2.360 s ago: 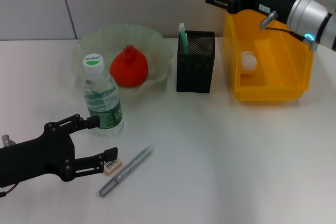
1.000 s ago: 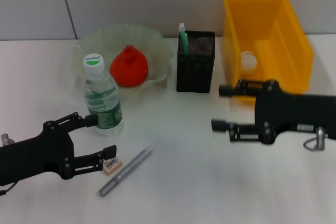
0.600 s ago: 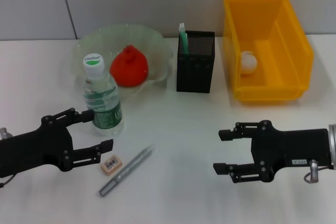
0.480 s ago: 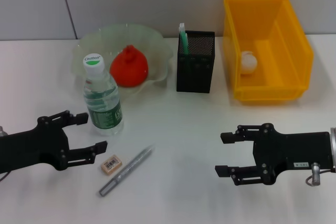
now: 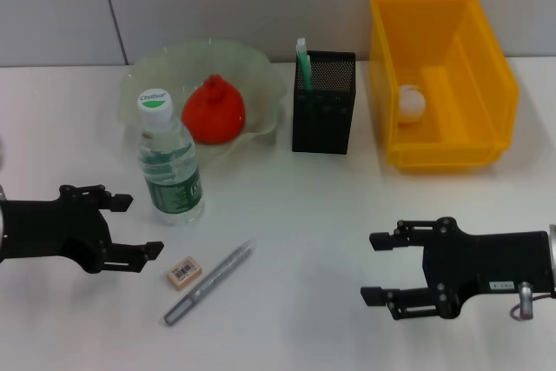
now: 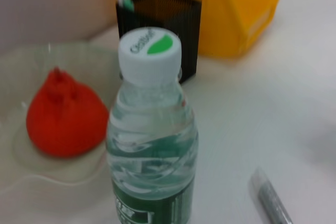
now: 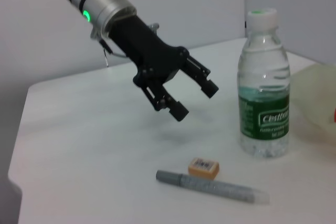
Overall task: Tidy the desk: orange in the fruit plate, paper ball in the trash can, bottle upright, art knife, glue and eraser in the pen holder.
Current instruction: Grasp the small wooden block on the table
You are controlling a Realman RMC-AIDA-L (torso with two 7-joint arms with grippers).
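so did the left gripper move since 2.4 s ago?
Yes. The left gripper, open, has drawn back toward the robot's left, away from the eraser and the bottle, which it flanked before.

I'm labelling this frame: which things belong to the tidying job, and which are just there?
Job:
orange in fruit plate
bottle, upright
eraser
art knife
pen holder
paper ball in trash can

Just there:
green pen in the holder

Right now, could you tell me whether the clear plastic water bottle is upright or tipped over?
Upright: the clear plastic water bottle stands on its base on the white table, white-and-green cap on top.
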